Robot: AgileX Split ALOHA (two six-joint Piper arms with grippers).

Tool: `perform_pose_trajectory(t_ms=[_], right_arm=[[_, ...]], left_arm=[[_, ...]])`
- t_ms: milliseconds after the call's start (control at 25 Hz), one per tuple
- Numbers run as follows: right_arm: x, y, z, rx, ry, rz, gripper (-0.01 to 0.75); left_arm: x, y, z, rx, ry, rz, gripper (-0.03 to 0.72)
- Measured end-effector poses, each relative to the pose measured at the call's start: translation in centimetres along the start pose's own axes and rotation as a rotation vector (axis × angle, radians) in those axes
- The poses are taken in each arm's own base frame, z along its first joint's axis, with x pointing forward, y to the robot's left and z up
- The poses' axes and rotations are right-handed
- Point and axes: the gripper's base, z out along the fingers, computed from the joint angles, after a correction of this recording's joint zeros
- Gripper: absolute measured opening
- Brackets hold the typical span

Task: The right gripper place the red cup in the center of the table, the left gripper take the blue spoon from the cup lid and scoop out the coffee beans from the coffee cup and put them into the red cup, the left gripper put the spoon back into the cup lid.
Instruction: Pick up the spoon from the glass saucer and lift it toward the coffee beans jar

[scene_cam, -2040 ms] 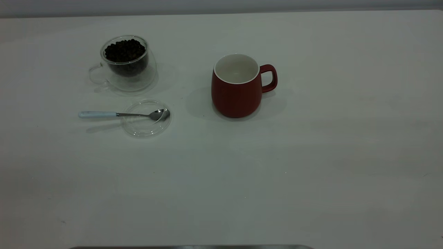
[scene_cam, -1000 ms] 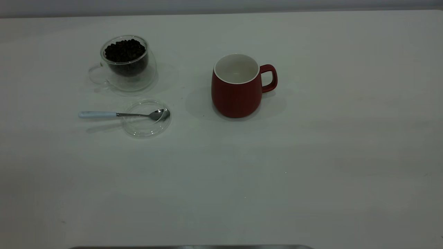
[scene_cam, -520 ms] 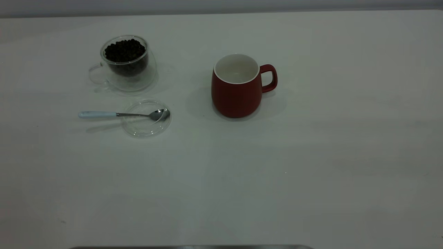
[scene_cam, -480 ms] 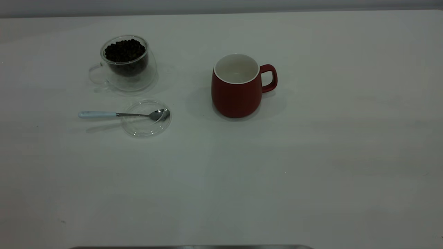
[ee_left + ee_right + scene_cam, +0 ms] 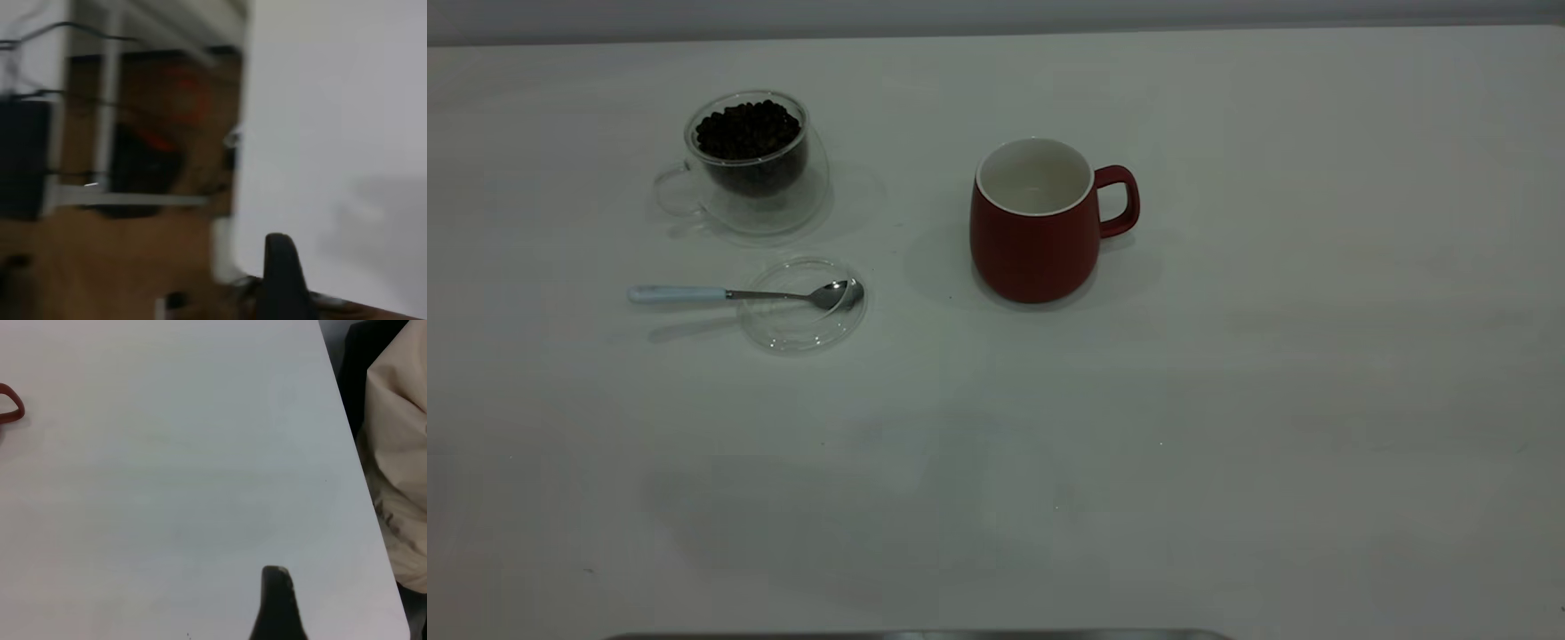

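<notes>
– Nearest the exterior camera, what is found on the worktop [image 5: 1227, 444]?
– Only a bare surface and a faint shadow. Neither arm is seen in that view. A dark tip of the left gripper [image 5: 283, 280] is shown by its own wrist camera near the worktop's edge, and whether it is open or closed cannot be told. The same is true of the right gripper [image 5: 277, 607], which is held over bare worktop, well apart from the red cup's handle.
– And farther back?
– The cup lid [image 5: 800, 333] is reached first, with the blue spoon [image 5: 738, 294] laid across it: the bowl is rested on the lid, and the pale handle is left sticking out past the rim toward the left arm's side. The red cup [image 5: 1032, 244] is stood upright and empty near the middle. Farthest back, the coffee beans [image 5: 747, 131] are heaped in the coffee cup [image 5: 760, 191].
– So which step is judged to be in hand?
– The spoon pick-up, since the red cup is already placed. The overhanging handle should be gripped across its width, away from the lid, and lifted level so the lid is not dragged.
</notes>
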Motion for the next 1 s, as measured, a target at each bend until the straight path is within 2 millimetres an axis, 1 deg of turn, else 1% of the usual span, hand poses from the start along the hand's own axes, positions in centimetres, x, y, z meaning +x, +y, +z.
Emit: perform_pose_trajectory(t_ms=[120,280,400,560,640,720,760,840,920,1000], right_arm=[[0.0,0.0,0.0,0.000,0.000,0.000,0.590],[0.0,0.0,0.0,0.000,0.000,0.000,0.590],[0.0,0.0,0.0,0.000,0.000,0.000,0.590],[0.0,0.0,0.0,0.000,0.000,0.000,0.590],[0.0,0.0,0.0,0.000,0.000,0.000,0.590],[0.0,0.0,0.0,0.000,0.000,0.000,0.590],[0.0,0.0,0.0,0.000,0.000,0.000,0.590],[0.0,0.0,0.0,0.000,0.000,0.000,0.590],[0.0,0.0,0.0,0.000,0.000,0.000,0.590],[0.0,0.0,0.0,0.000,0.000,0.000,0.590]], left_arm=[[-1.6,-0.4,1.5,-0.054,0.028,0.013,0.591],[-3.1,-0.8,2.6,-0.064,0.042,0.013,0.591],[-3.9,-0.5,3.5,-0.046,0.060,-0.057,0.590],[-4.6,0.9,5.3,0.038,0.120,-0.225,0.590],[-4.9,1.3,6.4,0.121,0.163,-0.262,0.590],[-5.3,1.0,7.9,0.256,0.201,-0.290,0.590],[-5.4,0.6,8.6,0.328,0.212,-0.274,0.590],[-5.7,-0.8,10.3,0.514,0.238,-0.257,0.590],[-6.1,-2.7,12.0,0.711,0.233,-0.193,0.590],[-6.5,-4.4,13.4,0.863,0.224,-0.172,0.590]])
